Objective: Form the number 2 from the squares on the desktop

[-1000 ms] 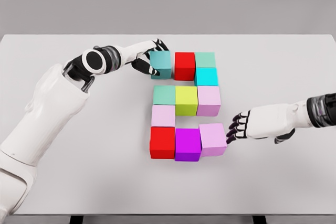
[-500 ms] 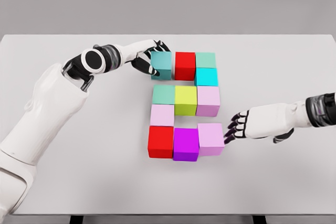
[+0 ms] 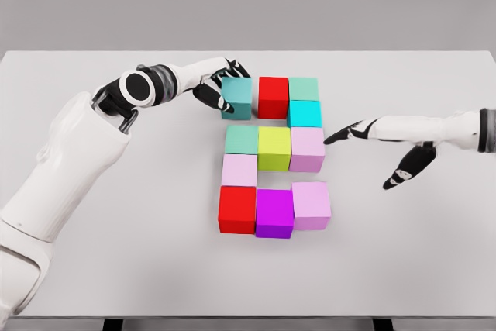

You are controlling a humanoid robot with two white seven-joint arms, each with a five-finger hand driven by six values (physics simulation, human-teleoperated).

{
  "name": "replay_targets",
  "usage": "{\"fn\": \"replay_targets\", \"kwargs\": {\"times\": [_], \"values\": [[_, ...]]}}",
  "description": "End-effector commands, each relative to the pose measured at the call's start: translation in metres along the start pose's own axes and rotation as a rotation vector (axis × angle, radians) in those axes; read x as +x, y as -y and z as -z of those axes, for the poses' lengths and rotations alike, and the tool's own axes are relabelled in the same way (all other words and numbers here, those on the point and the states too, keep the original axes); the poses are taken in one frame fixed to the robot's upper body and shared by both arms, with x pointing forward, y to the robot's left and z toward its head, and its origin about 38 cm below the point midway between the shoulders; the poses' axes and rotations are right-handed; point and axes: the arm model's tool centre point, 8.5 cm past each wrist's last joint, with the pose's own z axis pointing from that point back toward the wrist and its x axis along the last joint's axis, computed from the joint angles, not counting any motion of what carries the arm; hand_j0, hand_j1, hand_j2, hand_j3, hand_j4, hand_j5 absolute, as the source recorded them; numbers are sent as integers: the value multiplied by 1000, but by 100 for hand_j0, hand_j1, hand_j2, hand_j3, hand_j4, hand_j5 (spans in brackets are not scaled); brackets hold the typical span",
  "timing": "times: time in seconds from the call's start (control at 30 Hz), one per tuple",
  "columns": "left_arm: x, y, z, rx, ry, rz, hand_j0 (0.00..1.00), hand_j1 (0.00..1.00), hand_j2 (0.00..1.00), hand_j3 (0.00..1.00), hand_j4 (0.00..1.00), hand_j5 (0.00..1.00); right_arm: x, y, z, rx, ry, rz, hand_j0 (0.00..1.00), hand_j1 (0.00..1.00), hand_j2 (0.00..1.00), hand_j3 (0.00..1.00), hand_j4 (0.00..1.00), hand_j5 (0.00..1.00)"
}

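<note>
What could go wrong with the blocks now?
The left hand is against the teal block at the top left. A hard push could shove the red block beside it and bend the top row.

The right hand, fingers spread, is close to the pink block in the middle row. A bump there might slide that row crooked.

The bottom pink block sits a little higher than the purple block, so the bottom row looks uneven.

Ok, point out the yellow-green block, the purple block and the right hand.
yellow-green block (image 3: 274, 147), head view, middle of its top face.
purple block (image 3: 274, 208), head view, middle of its top face.
right hand (image 3: 377, 130), head view, back of the hand, fingers spread near the pink block (image 3: 308, 147).
</note>
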Motion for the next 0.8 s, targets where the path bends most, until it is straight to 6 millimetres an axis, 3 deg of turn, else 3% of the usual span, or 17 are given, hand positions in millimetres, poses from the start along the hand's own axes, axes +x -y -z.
{"fn": "replay_targets", "kwargs": {"times": [0.0,0.23,0.43,0.63,0.77], "values": [[-1,0,0,-1,-1,-1,70,70,70,70,70,70,2,-5,16,-56,94,145,100,100,100,100,100,100],[-3,1,1,-2,-8,-1,75,75,75,75,75,75,28,-49,36,30,209,226,100,100,100,100,100,100],[-10,0,3,-4,-30,-12,75,75,75,75,75,75,22,-58,33,1,216,302,100,100,100,100,100,100],[-7,-6,5,2,-14,6,75,75,75,75,75,75,-1,-57,24,-46,158,344,100,100,100,100,100,100],[-5,-8,5,5,-10,10,75,75,75,75,75,75,0,-57,39,-46,185,352,100,100,100,100,100,100]]}}
